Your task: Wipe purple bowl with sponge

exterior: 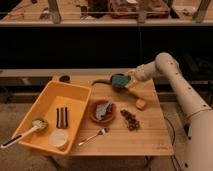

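Observation:
The teal-green sponge (119, 78) is held in the air over the small purple bowl (114, 85) at the back of the wooden table (150, 135). The sponge covers most of the bowl, so only its dark rim shows around it. My gripper (126, 80) reaches in from the right at the end of the white arm (165, 65) and is shut on the sponge's right side.
An orange-brown bowl (102, 112) holding something grey stands mid-table. Near it lie a yellow-orange block (141, 103), a dark crumbly pile (131, 120) and a fork (93, 136). A yellow bin (47, 95) with a brush, a dark bar and a white cup fills the left side.

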Robot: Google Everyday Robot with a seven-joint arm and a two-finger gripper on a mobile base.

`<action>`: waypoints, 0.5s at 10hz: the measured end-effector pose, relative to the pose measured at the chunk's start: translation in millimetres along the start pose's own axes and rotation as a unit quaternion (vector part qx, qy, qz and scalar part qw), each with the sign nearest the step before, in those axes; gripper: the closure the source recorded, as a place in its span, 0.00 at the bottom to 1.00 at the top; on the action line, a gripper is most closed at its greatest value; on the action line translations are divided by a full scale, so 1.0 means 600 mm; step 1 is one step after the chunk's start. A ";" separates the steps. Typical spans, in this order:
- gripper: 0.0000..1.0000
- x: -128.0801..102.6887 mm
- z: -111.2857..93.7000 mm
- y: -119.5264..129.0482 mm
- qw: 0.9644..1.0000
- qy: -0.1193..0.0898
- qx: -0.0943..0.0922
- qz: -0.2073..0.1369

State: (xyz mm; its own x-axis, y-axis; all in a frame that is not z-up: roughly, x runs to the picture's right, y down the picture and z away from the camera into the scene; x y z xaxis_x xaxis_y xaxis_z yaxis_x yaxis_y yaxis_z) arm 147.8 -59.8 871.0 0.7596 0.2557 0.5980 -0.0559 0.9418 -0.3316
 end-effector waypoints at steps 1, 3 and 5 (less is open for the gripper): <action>1.00 -0.003 0.001 0.003 1.000 -0.001 -0.005 0.000; 1.00 0.006 -0.011 0.000 1.000 0.003 0.007 0.030; 1.00 0.056 -0.040 -0.026 0.993 0.013 0.043 0.107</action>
State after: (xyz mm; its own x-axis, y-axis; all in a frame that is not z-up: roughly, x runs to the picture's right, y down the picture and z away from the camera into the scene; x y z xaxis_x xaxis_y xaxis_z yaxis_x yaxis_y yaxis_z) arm 189.8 -71.0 878.8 0.7410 0.4480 0.5003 -0.2722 0.8814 -0.3860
